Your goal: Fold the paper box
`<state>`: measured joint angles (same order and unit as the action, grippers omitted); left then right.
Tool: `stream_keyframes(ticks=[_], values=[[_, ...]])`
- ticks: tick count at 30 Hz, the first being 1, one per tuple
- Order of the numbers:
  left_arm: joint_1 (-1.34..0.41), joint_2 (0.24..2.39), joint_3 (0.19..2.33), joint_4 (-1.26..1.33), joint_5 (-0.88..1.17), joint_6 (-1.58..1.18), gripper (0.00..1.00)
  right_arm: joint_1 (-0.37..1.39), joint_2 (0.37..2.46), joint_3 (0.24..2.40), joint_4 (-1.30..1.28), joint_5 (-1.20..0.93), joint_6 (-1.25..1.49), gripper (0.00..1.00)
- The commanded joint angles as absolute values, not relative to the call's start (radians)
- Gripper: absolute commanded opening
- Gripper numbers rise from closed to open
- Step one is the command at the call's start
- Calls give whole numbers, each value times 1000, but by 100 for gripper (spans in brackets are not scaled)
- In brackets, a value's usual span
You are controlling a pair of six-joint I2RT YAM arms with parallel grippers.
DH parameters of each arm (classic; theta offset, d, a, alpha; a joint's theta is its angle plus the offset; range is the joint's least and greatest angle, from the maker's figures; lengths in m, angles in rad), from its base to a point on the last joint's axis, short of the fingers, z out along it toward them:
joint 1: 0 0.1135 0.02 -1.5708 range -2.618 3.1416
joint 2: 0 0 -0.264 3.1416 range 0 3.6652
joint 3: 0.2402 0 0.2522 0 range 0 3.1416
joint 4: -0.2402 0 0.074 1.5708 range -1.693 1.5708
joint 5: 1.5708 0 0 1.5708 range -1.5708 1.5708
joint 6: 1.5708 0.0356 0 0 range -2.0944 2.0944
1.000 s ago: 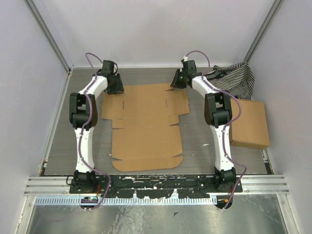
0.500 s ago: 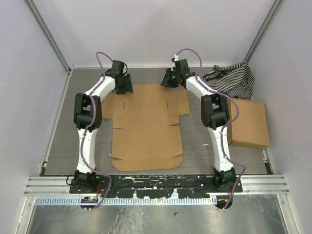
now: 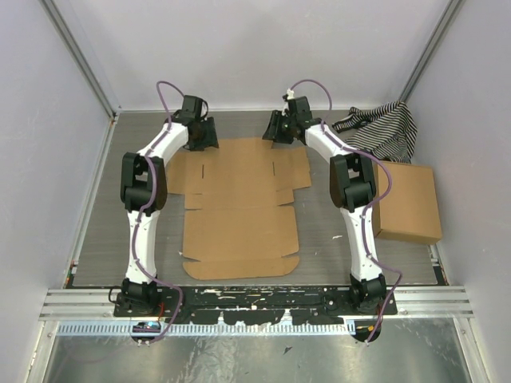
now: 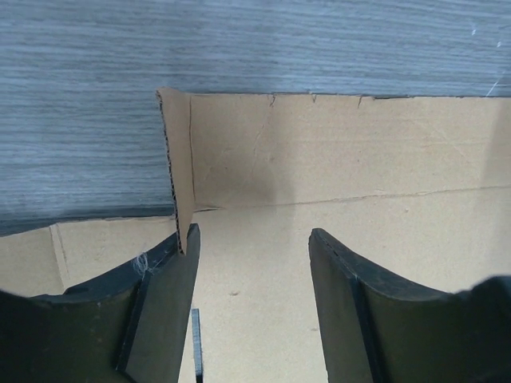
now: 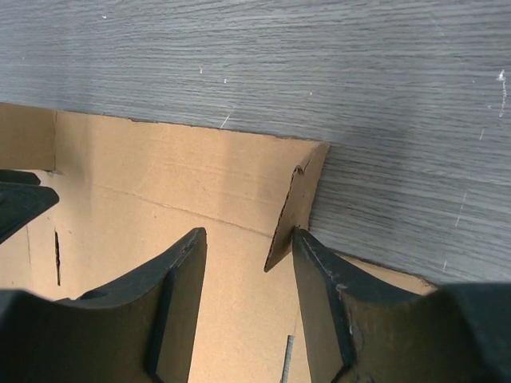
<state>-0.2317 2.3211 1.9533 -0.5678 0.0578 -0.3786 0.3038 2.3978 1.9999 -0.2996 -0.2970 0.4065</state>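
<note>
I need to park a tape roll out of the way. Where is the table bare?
Widest: the table strip between the left arm and left wall. Narrower: between the paper box and the right arm. Crowded: the sheet's far corners, where the left gripper and right gripper sit, and the right side, filled by the bigger box and striped cloth.

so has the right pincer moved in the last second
Yes. The right pincer has shifted left along the far edge of the cardboard sheet, away from the striped cloth.

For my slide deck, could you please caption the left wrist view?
Left gripper open over the paper box, one finger beside a raised flap.
</note>
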Motion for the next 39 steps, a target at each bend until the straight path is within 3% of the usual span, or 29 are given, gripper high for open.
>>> stream_keyframes(ticks=[1, 39], values=[[-235, 2272, 2024, -585, 46, -352, 64, 308, 2394, 2070, -261, -279, 397, 53], [-273, 2301, 2117, -603, 10, -304, 65, 337, 2458, 2125, -294, -272, 354, 55]])
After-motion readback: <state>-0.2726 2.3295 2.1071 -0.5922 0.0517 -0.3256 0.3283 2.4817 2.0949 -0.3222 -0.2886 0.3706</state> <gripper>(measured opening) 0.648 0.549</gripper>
